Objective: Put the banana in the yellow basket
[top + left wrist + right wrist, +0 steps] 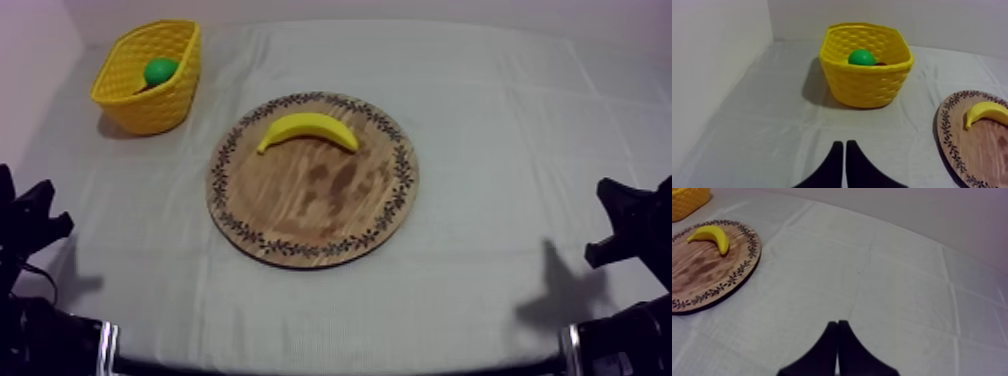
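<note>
Within basket (864, 86): pear (861, 57), small red fruit (881, 63)

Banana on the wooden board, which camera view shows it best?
The top view: the whole banana lies unobstructed on the far half of the wooden board. The right wrist view also shows it whole, but from a low slant; the left wrist view cuts off one end.
</note>
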